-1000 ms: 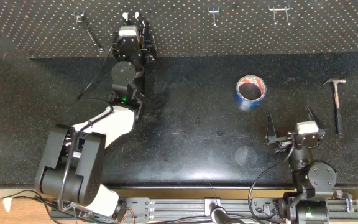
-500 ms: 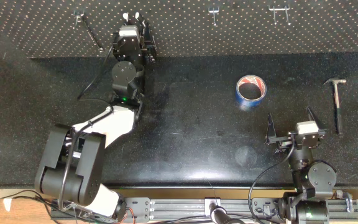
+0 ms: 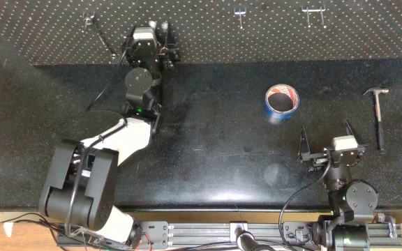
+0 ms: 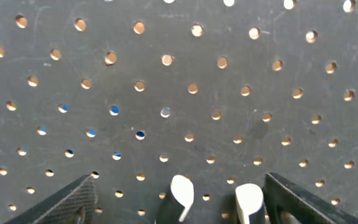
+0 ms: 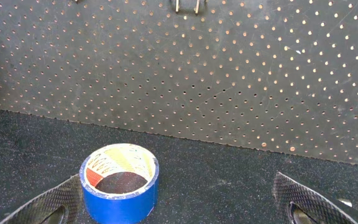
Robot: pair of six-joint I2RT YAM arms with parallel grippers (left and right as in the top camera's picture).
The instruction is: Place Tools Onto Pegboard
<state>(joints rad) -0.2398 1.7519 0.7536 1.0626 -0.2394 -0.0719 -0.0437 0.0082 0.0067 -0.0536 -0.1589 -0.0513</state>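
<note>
Hammer (image 3: 377,118) flat on the table (image 3: 215,146), well apart from the tape roll (image 3: 282,101) on the right arm's side, head toward the pegboard (image 3: 257,31), handle running back toward the arm bases. Tape roll flat on the table too, hole upward, a little short of the pegboard. Wrench (image 3: 103,36) already hanging on the pegboard, far from the tape roll on the left arm's side. Two bare hooks (image 3: 239,14) (image 3: 314,14) on the pegboard beyond the tape roll.

Up against the pegboard, far from the tape roll: the left jaws, spread wide, an item with two white tips (image 4: 182,196) between them. Low over the table, on the near side of the tape roll and facing it: the right jaws, spread and empty.

Hammer probably stiff and head-heavy, liable to swing if pinched far down the handle; best taken on the handle just under the head. Tape roll probably light, rigid and smooth-sided; best pinched across one wall, one jaw inside the hole.
</note>
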